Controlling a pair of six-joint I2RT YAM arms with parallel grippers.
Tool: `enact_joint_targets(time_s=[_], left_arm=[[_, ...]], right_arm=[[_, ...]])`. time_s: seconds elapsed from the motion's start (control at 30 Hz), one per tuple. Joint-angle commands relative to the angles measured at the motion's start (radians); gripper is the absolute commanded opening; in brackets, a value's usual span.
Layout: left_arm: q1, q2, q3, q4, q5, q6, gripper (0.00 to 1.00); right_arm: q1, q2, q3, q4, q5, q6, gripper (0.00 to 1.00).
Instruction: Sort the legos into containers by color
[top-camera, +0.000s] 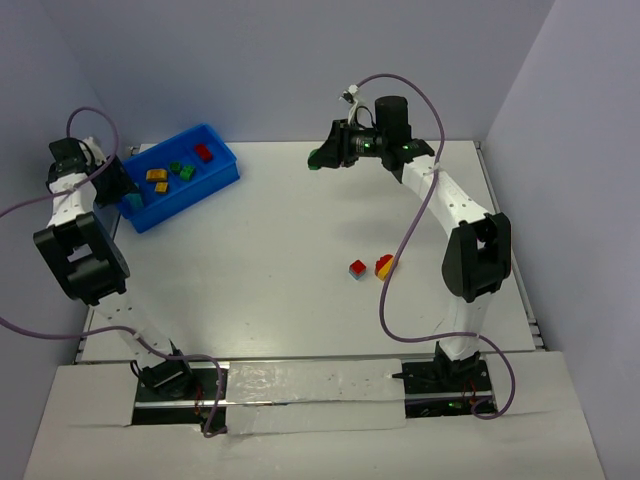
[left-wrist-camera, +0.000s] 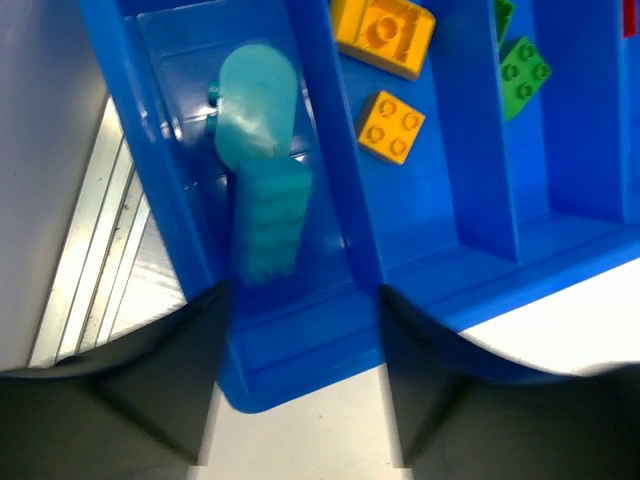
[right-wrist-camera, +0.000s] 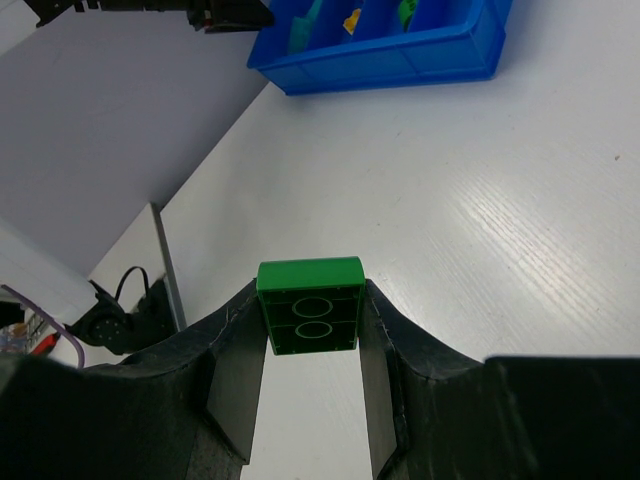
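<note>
The white table (top-camera: 280, 250) carries one blue bin (top-camera: 190, 203) at its far left corner, with dividers splitting the bin into compartments. The left gripper (left-wrist-camera: 300, 300) hangs over the bin's left end. Its jaws are spread wide, one on either side of the end compartment, and nothing is pinched between them. The right gripper (right-wrist-camera: 310, 330) is well to the right of the bin, near the table's far edge. Its jaws are closed onto the flanks of a green brick (right-wrist-camera: 310, 305), which sits between the fingers (right-wrist-camera: 235, 380) with its hollow underside facing the wrist camera.

A teal piece (left-wrist-camera: 258, 170) lies in the bin's left end compartment. The next compartment holds two yellow bricks (left-wrist-camera: 390, 125), and the one beyond it holds two green bricks with studs (left-wrist-camera: 525, 72). A red brick (top-camera: 203, 152) lies at the bin's far right end. Two legos sit loose on the table, well apart from the bin and off to its right: a small red brick (top-camera: 357, 269) and, just beside it, a red-and-yellow piece (top-camera: 384, 265).
</note>
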Motion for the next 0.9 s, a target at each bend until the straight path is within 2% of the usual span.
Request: enact_joint_targets(time_s=[0.0, 0.13, 0.27, 0.37, 0.43, 0.57, 0.67, 0.77, 0.87], left_arm=[[-0.009, -0.024, 0.058, 0.007, 0.040, 0.010, 0.74], [-0.012, -0.061, 0.062, 0.028, 0.126, 0.013, 0.76], [-0.021, -0.190, -0.014, 0.185, 0.338, -0.011, 0.76], [-0.076, -0.268, -0.063, 0.314, 0.533, -0.057, 0.76], [-0.156, -0.317, -0.112, 0.384, 0.570, -0.077, 0.75], [-0.325, -0.432, -0.230, 0.500, 0.558, -0.047, 0.75], [-0.440, -0.468, -0.285, 0.605, 0.530, -0.093, 0.75], [-0.517, -0.474, -0.301, 0.650, 0.479, -0.134, 0.75], [-0.600, -0.481, -0.316, 0.704, 0.387, -0.110, 0.75]], right_arm=[[0.004, -0.010, 0.050, 0.037, 0.010, -0.003, 0.00], [0.007, -0.018, 0.048, 0.062, 0.032, 0.030, 0.00], [0.010, -0.043, 0.003, 0.178, 0.053, 0.090, 0.00], [0.015, -0.032, 0.007, 0.281, 0.049, 0.206, 0.00], [0.017, 0.004, 0.034, 0.311, 0.046, 0.338, 0.00], [0.024, 0.029, 0.015, 0.454, 0.071, 0.558, 0.00], [0.035, 0.043, -0.004, 0.544, 0.061, 0.694, 0.00], [0.046, 0.042, 0.006, 0.499, 0.115, 0.707, 0.00], [0.050, 0.044, 0.032, 0.435, 0.167, 0.716, 0.00]])
